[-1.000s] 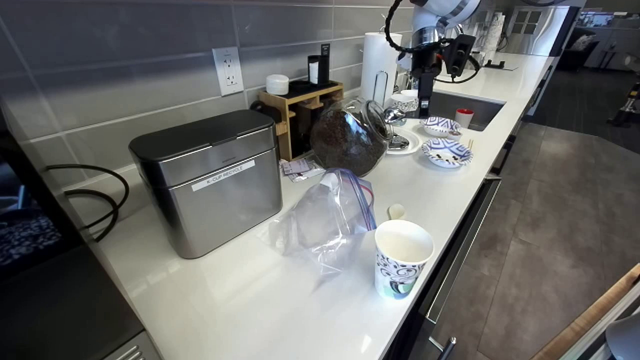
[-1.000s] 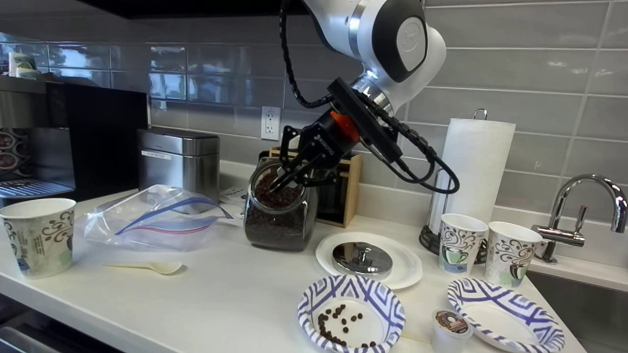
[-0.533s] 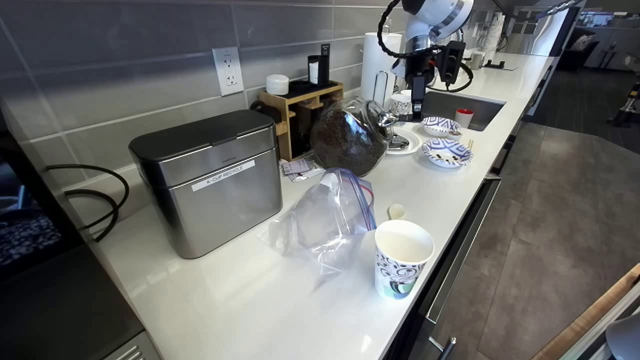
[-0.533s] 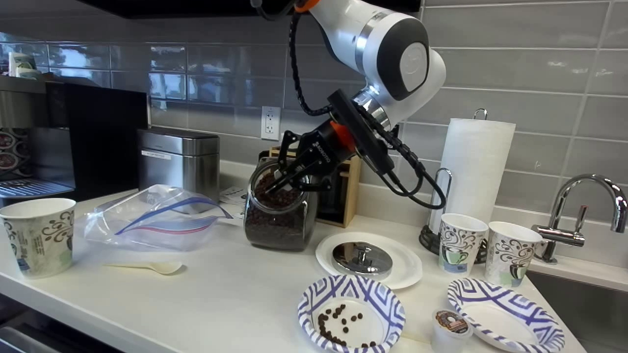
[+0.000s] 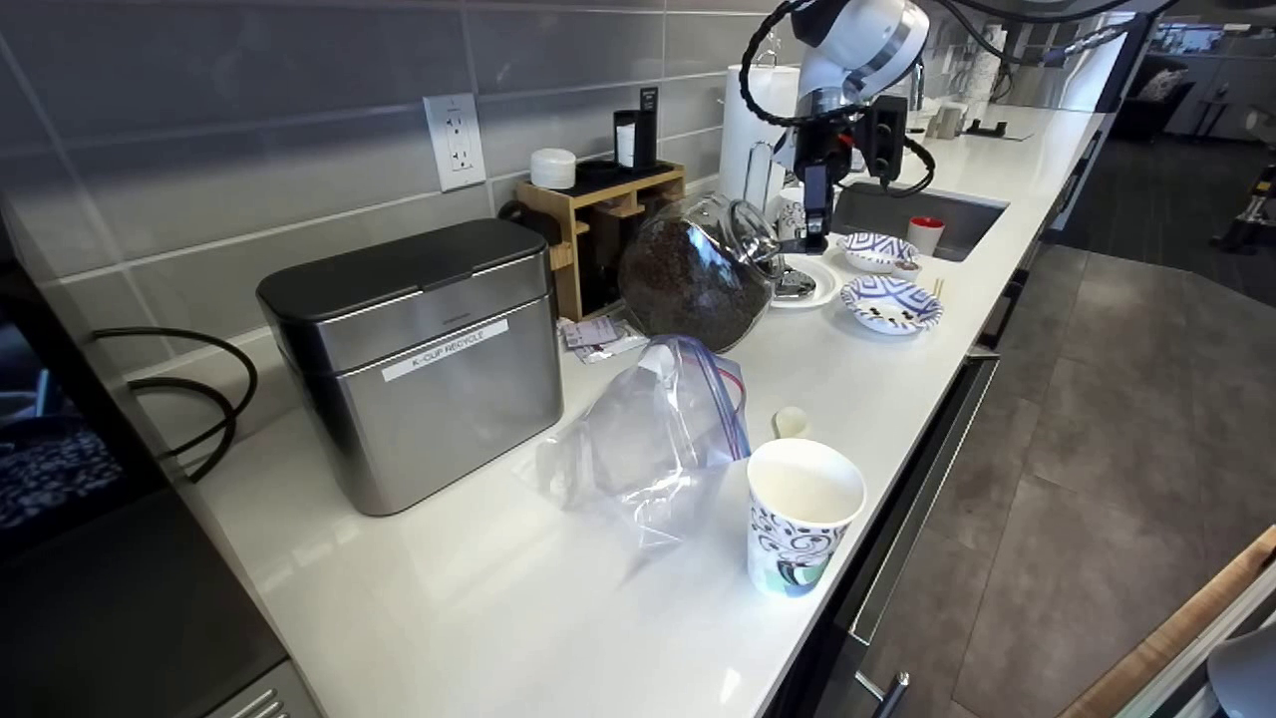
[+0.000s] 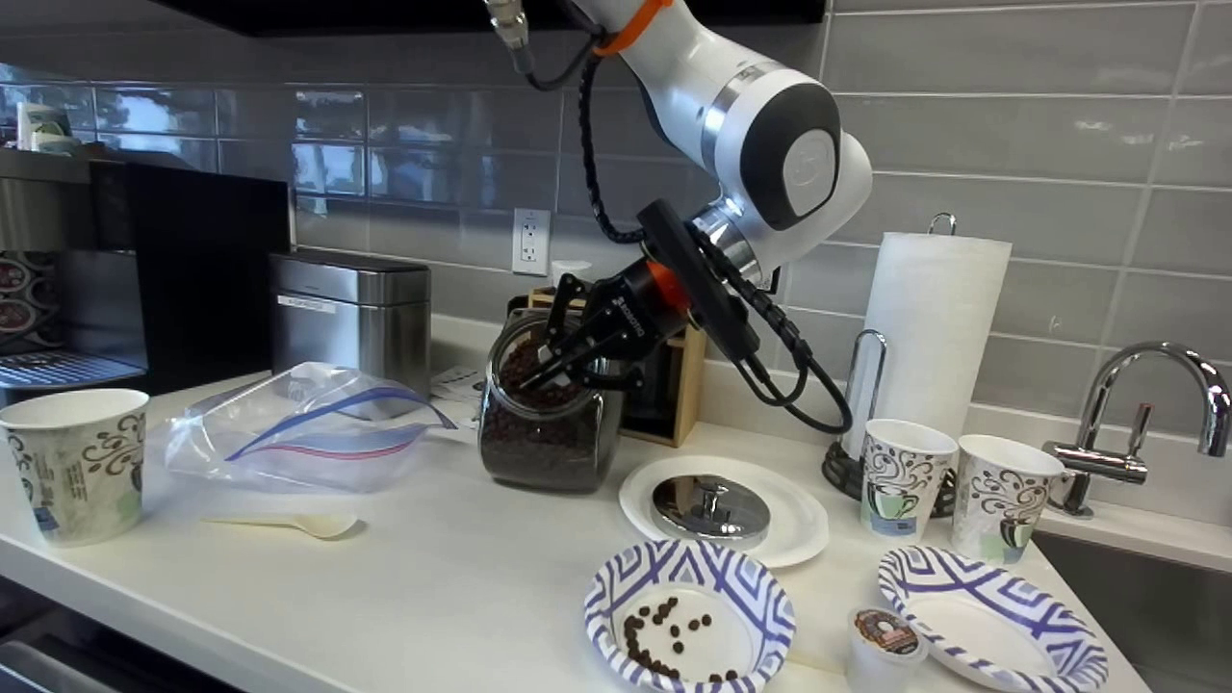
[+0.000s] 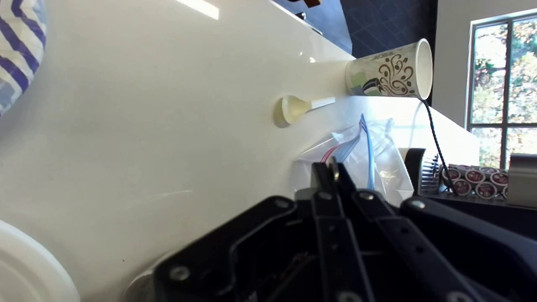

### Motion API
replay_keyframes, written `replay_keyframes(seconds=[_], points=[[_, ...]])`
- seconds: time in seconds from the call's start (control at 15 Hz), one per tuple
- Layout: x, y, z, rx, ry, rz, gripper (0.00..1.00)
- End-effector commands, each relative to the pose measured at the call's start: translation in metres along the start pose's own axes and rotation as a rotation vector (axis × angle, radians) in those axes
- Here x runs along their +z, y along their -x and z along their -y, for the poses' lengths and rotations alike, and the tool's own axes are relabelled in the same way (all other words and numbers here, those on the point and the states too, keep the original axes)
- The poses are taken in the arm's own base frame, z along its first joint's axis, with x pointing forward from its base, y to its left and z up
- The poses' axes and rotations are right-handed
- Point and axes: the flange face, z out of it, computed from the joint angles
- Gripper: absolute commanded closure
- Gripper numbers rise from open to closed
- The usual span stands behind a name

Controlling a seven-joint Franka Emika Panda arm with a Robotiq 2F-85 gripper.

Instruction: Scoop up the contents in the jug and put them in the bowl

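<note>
The jug is a bulbous glass jar (image 6: 549, 452) full of dark brown beans, tilted with its open mouth toward the exterior camera; it also shows in an exterior view (image 5: 688, 284). My gripper (image 6: 537, 375) is at the jar's mouth, fingers pointing down and inward. In the wrist view the gripper (image 7: 333, 173) is shut on a thin shiny metal piece, a metal scoop (image 7: 334, 168). The scoop's rounded end (image 5: 750, 231) shows at the jar mouth; how deep it sits cannot be told. A blue-and-white paper bowl (image 6: 703, 602) holds several beans. A similar bowl (image 6: 991, 621) stands beside it.
A white plate (image 6: 804, 520) with a metal lid (image 6: 712, 515) stands between jar and bowl. A plastic bag (image 6: 298, 433), pale spoon (image 6: 322, 525) and paper cup (image 6: 77, 472) are left of the jar. Paper towels (image 6: 934, 337), two cups and the wooden shelf (image 6: 688, 375) stand behind.
The arm and gripper have moved down and toward the jar. The scoop has moved with them into the jar mouth. The jar, bowls and other objects have not moved.
</note>
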Motion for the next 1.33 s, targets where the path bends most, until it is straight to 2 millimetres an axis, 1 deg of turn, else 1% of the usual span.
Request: replay_keyframes(seconds=[0.0,0.27,0.6,0.87,1.27], points=[[0.001,-0.011,-0.005,0.029,-0.036,-0.019,0.99],[0.005,-0.015,-0.009,0.05,-0.045,-0.022,0.99],[0.006,-0.017,-0.016,0.086,-0.035,-0.027,0.99],[0.01,-0.019,-0.02,0.108,-0.048,-0.022,0.99],[0.01,-0.021,-0.021,0.135,-0.044,-0.024,0.99]])
